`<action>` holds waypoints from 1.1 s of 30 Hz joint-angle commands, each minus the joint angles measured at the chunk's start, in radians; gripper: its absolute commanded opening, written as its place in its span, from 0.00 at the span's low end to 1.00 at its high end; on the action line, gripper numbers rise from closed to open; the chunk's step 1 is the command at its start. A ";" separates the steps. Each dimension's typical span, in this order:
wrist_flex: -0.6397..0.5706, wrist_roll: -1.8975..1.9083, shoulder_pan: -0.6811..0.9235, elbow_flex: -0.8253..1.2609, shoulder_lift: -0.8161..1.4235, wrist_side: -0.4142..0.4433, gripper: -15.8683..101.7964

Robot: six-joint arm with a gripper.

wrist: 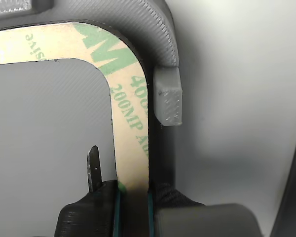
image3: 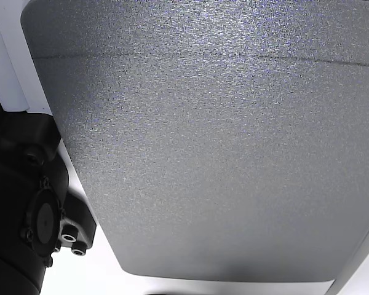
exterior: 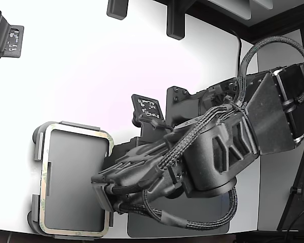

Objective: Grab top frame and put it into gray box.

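Right, we see our end effector (wrist: 133,190) clenched on the frame (wrist: 130,108) sitting over the box (exterior: 39,147), so what's left looks like letting go.

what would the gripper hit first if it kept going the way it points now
Nothing new: the gripper already straddles the top frame rim. Pushing on would likely press the rim into the gray box beneath, though depth is unclear.

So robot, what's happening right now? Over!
Gripper shut on frame, one long side pinched. Frame lying in gray box, flat over its middle. Nothing in the way.
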 commanded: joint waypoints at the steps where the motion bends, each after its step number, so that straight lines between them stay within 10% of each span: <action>1: 0.011 0.002 -0.015 -0.017 0.018 0.002 0.03; 26: 0.009 -0.017 -0.017 -0.043 -0.015 -0.002 0.03; 28: 0.008 -0.029 -0.017 -0.046 -0.014 0.003 0.20; 30: 0.006 -0.028 -0.017 -0.048 -0.014 -0.006 0.96; 33: 0.006 -0.029 -0.017 -0.051 -0.003 -0.003 0.98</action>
